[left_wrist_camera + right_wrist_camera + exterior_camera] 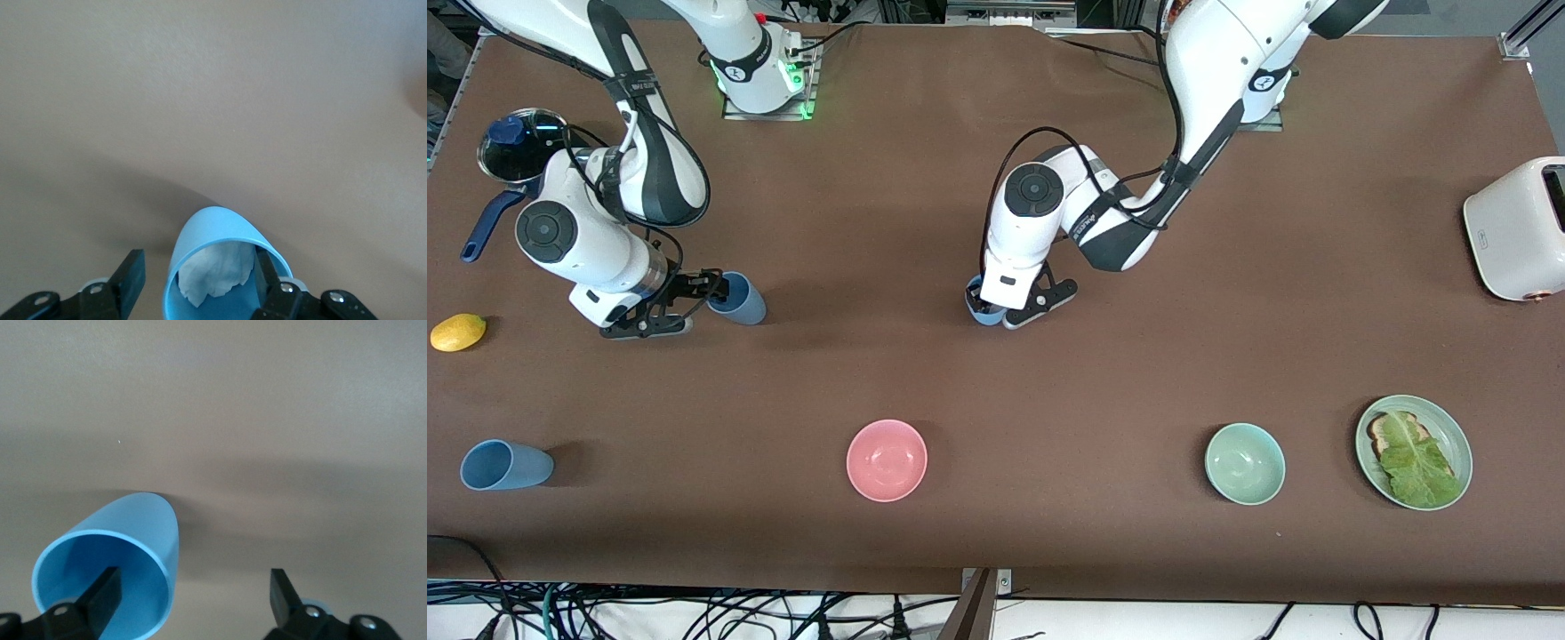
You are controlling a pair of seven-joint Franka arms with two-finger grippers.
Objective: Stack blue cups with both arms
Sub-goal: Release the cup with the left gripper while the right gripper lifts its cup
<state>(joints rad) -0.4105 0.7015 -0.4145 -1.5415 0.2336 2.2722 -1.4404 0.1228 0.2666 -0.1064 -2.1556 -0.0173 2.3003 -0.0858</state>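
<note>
Left gripper (1005, 313): low at the middle of the brown desk (996, 373), jaws spread astride the wall of a light-blue cup (982, 308); in the left wrist view one finger (270, 283) stands inside the cup's mouth and the other finger outside it, a gap showing on the outside.
Middle cup: upright on the desk under the left gripper, a crumpled white scrap (213, 275) lying in it.
Right gripper (685, 307): low over the desk toward the right arm's end, jaws spread wide; one finger (100, 593) reaches into the open mouth of a second blue cup (738, 298), the other finger well clear of it, with bare desk between.
Second cup: standing upright, mouth turned toward the right gripper.
Third cup (505, 465): upright at about 8 o'clock from the right gripper, nearer the front camera, apart from both arms.
Bowls: a pink bowl (887, 460) at 7 o'clock from the left gripper, a pale-green bowl (1245, 463) at 4 o'clock.
Elsewhere: a green plate (1449, 427) with toast and lettuce (1412, 458), a white toaster (1516, 229), a lemon (458, 332), a dark-blue lidded saucepan (511, 147).
</note>
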